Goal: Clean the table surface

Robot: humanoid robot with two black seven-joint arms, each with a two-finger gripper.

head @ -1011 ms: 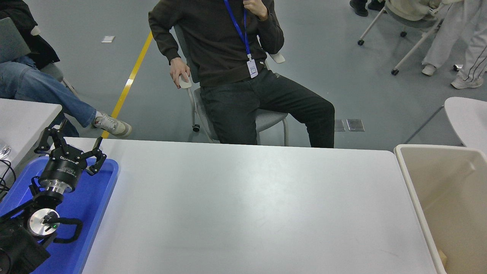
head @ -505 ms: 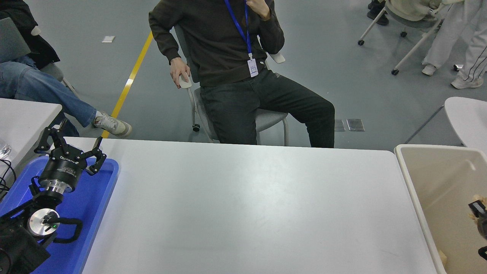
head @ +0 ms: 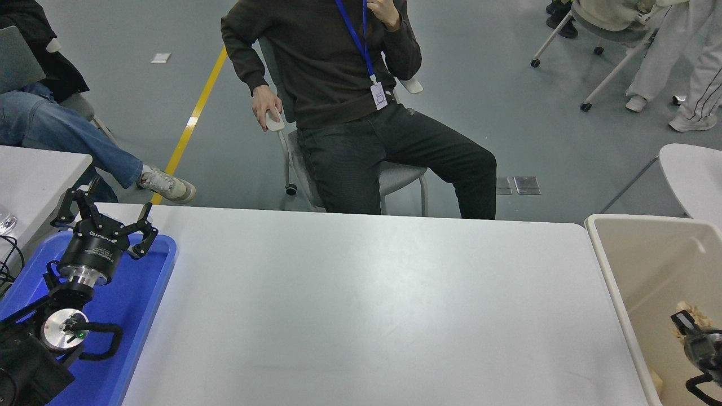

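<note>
The table surface (head: pixel 361 304) is a wide matte white top that fills the middle of the head view, with nothing lying on it. My left gripper (head: pixel 107 206) is parked open over the blue tray (head: pixel 152 293) at the lower left. At the right edge my right gripper (head: pixel 684 320) pokes into view over the beige bin (head: pixel 612 270). It is shut on a crumpled tan wad (head: pixel 692 312), which sits inside the bin's outline. Most of the right arm is cut off by the picture's edge.
A person sits on a chair (head: pixel 403 177) just beyond the table's far edge. A second white tabletop (head: pixel 34 175) stands at the left and another (head: pixel 694 175) at the far right. A tan scrap (head: pixel 654 380) lies in the bin's bottom corner.
My right gripper came into view from the right edge and has moved left and down over the bin with the tan wad. The left arm has not moved.
</note>
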